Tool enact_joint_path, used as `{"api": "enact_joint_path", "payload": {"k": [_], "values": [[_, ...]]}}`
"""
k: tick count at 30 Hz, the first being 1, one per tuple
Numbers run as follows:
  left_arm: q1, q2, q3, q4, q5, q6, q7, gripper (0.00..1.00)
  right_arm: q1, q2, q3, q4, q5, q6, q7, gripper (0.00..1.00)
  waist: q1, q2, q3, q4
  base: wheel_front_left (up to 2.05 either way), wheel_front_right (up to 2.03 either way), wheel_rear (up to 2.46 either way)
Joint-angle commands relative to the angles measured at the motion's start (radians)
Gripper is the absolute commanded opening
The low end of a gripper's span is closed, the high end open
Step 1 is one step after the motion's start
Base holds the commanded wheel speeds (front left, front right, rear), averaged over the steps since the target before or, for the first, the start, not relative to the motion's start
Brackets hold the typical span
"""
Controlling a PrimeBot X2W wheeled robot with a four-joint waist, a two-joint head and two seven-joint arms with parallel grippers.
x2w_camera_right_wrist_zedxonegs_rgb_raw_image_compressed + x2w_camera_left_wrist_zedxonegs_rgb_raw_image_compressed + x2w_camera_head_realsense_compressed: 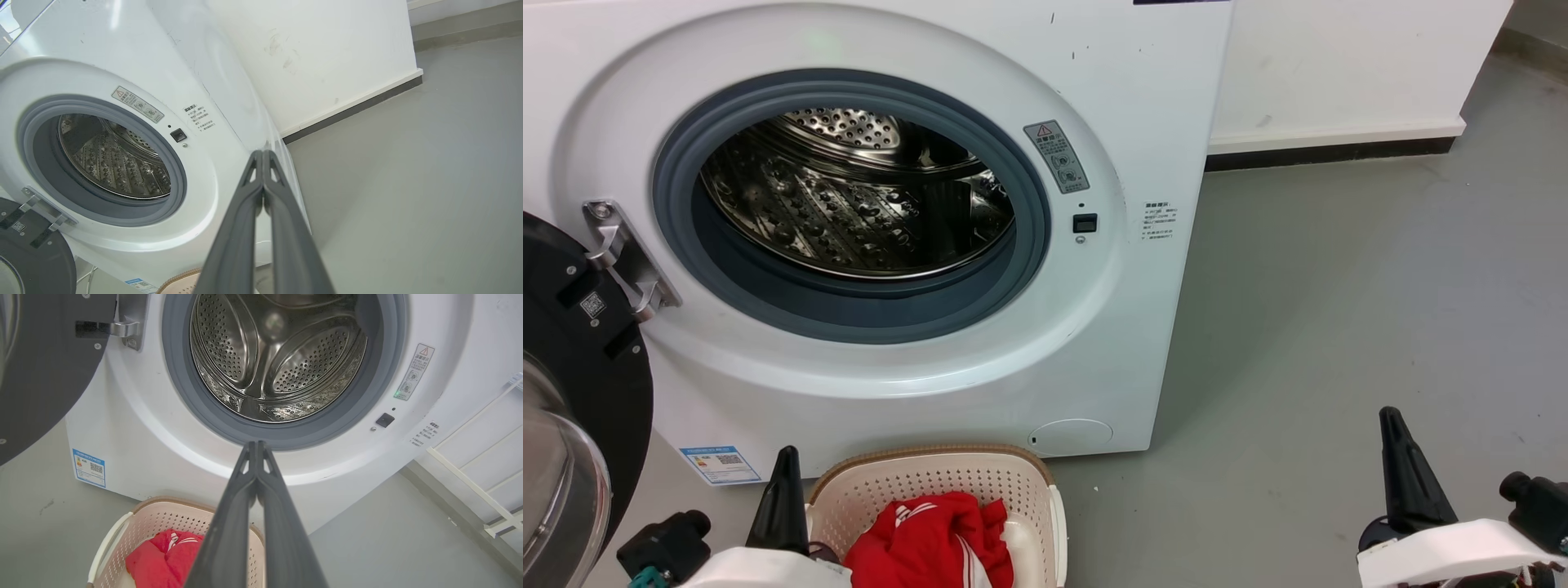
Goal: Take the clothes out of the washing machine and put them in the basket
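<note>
Clothes (931, 539) lay heaped in the basket (1029, 482) at the head frame's lower centre, just right of the left claw (786, 457), which was clenched on nothing. The right claw (262, 154), likewise clenched empty, sat well apart at lower right. Inside the washing machine (1143, 122), the left wrist frame showed the drum (278, 355) as bare steel down to its floor, a part hidden behind the porthole rim in the head frame.

The scene is lit brightly and evenly by diffuse light, and a soft shadow is cast on the grey floor (1233, 359) just beside the washing machine (1143, 98). Sharp glints are caught on the steel drum (310, 363), while a faint green flare is seen on the white front above the porthole (1037, 245) in the head view. Straight edges are bowed toward the borders of both wrist views by wide-angle distortion.
</note>
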State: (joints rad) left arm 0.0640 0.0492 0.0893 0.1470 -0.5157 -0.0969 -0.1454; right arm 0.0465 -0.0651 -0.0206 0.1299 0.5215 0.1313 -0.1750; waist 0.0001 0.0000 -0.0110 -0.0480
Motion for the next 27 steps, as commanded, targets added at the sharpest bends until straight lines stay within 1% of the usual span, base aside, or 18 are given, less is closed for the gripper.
{"api": "enact_joint_path", "payload": {"k": [1, 6, 7, 27], "values": [[-0.034, 0.002, 0.002, -0.009, -0.047, -0.004, 0.009, 0.00, -0.033, -0.010, -0.001, -0.008, 0.050, 0.000, 0.009, 0.00, 0.0000, 0.0000, 0.000, 0.001, 0.00, 0.00, 0.00], [-0.047, 0.002, 0.004, -0.001, -0.127, -0.006, 0.028, 0.00, -0.044, -0.013, -0.002, 0.001, 0.135, 0.000, 0.025, 0.00, 0.0000, 0.0000, 0.001, 0.003, 0.00, 0.00, 0.00], [-0.047, 0.002, 0.004, -0.001, -0.127, -0.006, 0.028, 0.00, -0.044, -0.013, -0.002, 0.001, 0.135, 0.000, 0.025, 0.00, 0.0000, 0.0000, 0.001, 0.003, 0.00, 0.00, 0.00], [-0.087, 0.002, 0.010, 0.027, -0.410, -0.015, 0.096, 0.00, -0.078, -0.018, -0.012, 0.033, 0.428, 0.000, 0.088, 0.00, -0.0001, 0.0000, 0.004, 0.013, 0.00, 0.00, 0.00]]}}
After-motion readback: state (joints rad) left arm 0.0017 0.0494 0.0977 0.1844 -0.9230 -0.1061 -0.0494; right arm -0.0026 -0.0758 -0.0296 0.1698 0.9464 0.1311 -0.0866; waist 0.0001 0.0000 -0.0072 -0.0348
